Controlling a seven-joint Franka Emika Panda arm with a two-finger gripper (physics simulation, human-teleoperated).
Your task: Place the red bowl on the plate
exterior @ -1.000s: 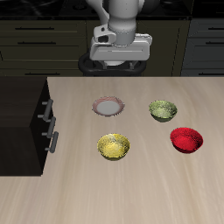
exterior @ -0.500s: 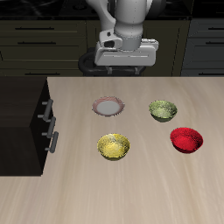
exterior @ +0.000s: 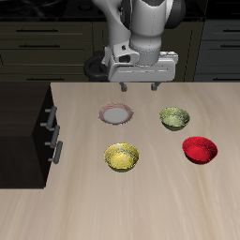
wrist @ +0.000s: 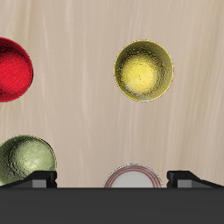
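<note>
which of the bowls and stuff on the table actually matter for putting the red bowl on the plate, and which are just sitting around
Part of the job:
red bowl
plate
claw, open, empty, high above the table's back

Just lying about:
yellow bowl
green bowl
dark cabinet with handles at the table's side

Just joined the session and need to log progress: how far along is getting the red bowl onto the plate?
Nothing is done yet: the red bowl sits on the table, apart from the plate, which is bare. In hand: the end effector hangs open and empty above the table's back, near the plate. Left: reaching the bowl, grasping it, carrying it over and setting it on the plate.
</note>
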